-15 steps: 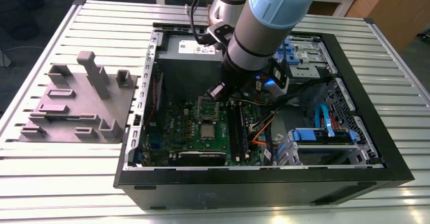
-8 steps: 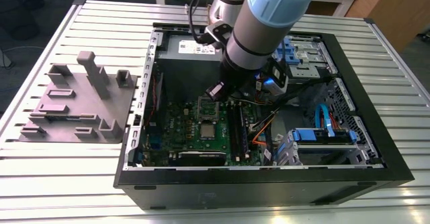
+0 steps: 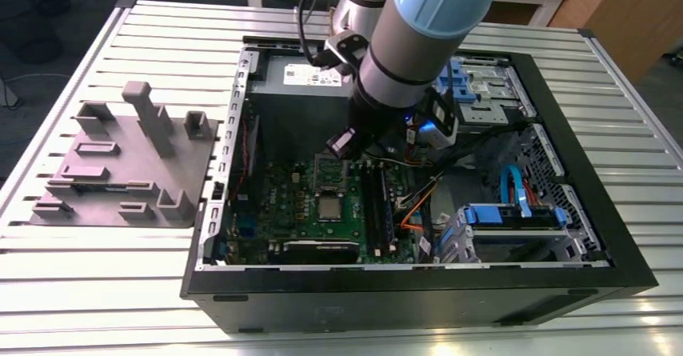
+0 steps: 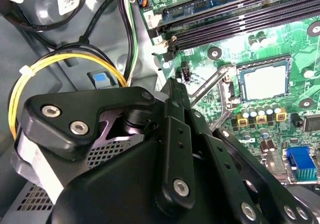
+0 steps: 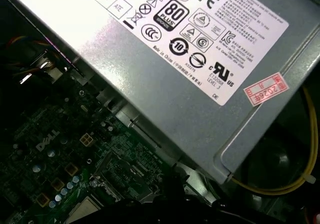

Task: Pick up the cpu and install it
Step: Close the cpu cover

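The cpu [image 3: 329, 207] lies flat in the socket on the green motherboard [image 3: 288, 204], inside the open computer case. In the second wrist view the cpu [image 4: 264, 82] shows as a pale silvery square inside the socket's metal frame. My gripper [image 3: 339, 145] hangs above the board, just behind the socket and a little above it. In the second wrist view my gripper [image 4: 174, 84] has its black fingers drawn together to one tip, with nothing between them. That tip is beside a thin metal socket lever [image 4: 210, 87] that stands slanted next to the cpu.
The case's black wall [image 3: 427, 292] rings the work area. A grey power supply [image 5: 165, 69] sits behind the board, with yellow and black cables [image 4: 65, 59] nearby. Long memory slots [image 4: 240, 14] run beside the socket. A grey holder block [image 3: 123, 164] stands on the slatted table at the exterior view's left.
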### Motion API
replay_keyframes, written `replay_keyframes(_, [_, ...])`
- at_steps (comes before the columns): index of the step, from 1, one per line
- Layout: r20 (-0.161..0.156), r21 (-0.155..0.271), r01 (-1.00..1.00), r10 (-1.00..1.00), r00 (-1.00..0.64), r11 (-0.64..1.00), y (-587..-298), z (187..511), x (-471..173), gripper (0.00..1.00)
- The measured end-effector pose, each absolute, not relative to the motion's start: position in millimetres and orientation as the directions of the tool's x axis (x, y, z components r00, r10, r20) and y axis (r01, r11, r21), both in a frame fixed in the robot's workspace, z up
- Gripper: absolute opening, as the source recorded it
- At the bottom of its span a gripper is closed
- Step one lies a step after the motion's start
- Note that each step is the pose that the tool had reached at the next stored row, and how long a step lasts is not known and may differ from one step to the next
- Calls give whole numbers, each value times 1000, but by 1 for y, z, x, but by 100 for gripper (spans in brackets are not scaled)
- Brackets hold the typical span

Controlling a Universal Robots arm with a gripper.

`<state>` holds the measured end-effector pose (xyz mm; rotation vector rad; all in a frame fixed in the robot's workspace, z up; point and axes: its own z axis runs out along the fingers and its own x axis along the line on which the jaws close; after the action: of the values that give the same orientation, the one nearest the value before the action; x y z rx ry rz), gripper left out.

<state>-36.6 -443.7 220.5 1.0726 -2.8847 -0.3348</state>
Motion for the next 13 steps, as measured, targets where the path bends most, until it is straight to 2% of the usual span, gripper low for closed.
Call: replay_keyframes(13, [-32, 217, -658, -669, -743, 721, -444, 228, -37, 11])
